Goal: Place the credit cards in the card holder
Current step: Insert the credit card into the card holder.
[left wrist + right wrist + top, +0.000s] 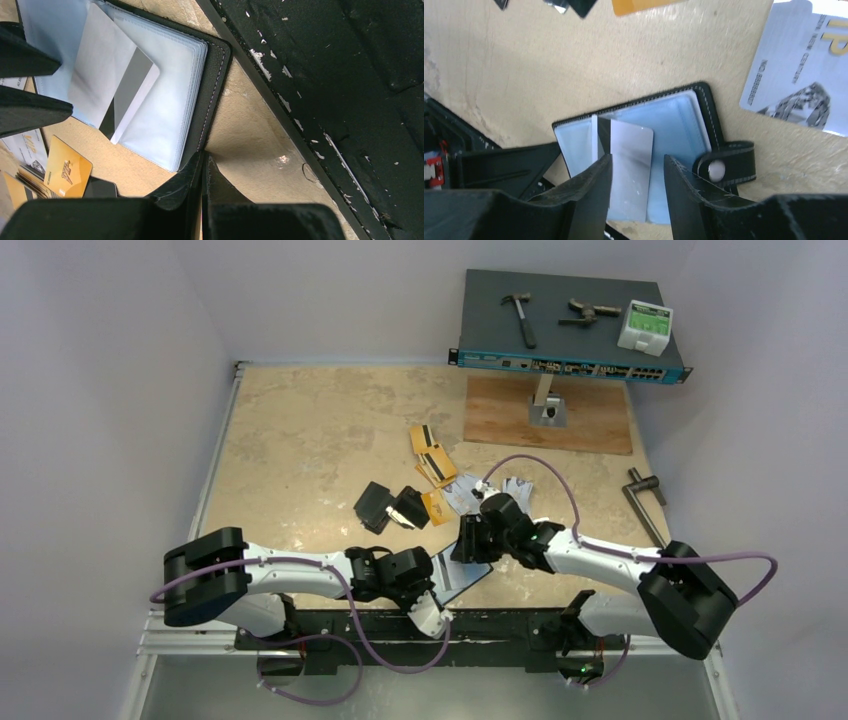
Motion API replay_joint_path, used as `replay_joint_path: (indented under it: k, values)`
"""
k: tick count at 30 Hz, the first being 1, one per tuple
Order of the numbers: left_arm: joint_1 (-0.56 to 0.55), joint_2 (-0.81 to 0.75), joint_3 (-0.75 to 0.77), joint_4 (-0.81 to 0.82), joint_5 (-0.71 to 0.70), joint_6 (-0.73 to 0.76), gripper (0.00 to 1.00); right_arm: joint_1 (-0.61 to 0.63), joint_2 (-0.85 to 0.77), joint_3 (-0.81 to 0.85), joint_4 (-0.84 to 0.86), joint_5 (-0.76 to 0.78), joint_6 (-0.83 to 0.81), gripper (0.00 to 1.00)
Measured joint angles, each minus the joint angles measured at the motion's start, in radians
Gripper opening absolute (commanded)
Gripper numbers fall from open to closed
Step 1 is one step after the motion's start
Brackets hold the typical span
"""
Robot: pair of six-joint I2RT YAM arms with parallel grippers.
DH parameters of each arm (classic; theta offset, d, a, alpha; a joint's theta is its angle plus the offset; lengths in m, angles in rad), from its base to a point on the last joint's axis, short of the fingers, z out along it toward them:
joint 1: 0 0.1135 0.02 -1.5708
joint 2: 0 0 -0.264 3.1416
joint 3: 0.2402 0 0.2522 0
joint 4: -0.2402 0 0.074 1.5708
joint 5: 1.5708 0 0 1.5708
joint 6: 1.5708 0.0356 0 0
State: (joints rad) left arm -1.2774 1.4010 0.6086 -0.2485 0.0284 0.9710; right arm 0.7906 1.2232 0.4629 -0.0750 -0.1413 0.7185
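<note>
Right wrist view: silver-white credit card (pixel 630 147) on the open card holder (pixel 676 117), beneath the half-parted, empty right pincer (pixel 638 162).

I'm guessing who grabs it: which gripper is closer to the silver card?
Right. The right gripper straddles the card; the left gripper sits shut at the holder's edge.
</note>
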Motion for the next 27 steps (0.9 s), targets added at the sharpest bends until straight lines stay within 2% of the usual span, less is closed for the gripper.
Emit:
replay_joint_path:
  k: [5,13,21,27]
  values:
    - [0.0,0.0,0.0,0.003,-0.003,0.001,0.0,-0.001,0.075,0.056,0.027,0.042,-0.023,0.31]
    - [0.02,0.002,-0.004,0.016,-0.016,0.001,0.0,-0.003,0.215,0.118,0.13,0.046,-0.052,0.29]
    - [0.108,0.003,-0.011,0.039,-0.042,0.019,0.0,-0.005,0.154,0.091,0.115,0.046,-0.056,0.26]
    - [0.112,0.004,-0.011,0.037,-0.044,0.02,0.0,-0.005,0.05,0.054,0.079,0.046,-0.04,0.26]
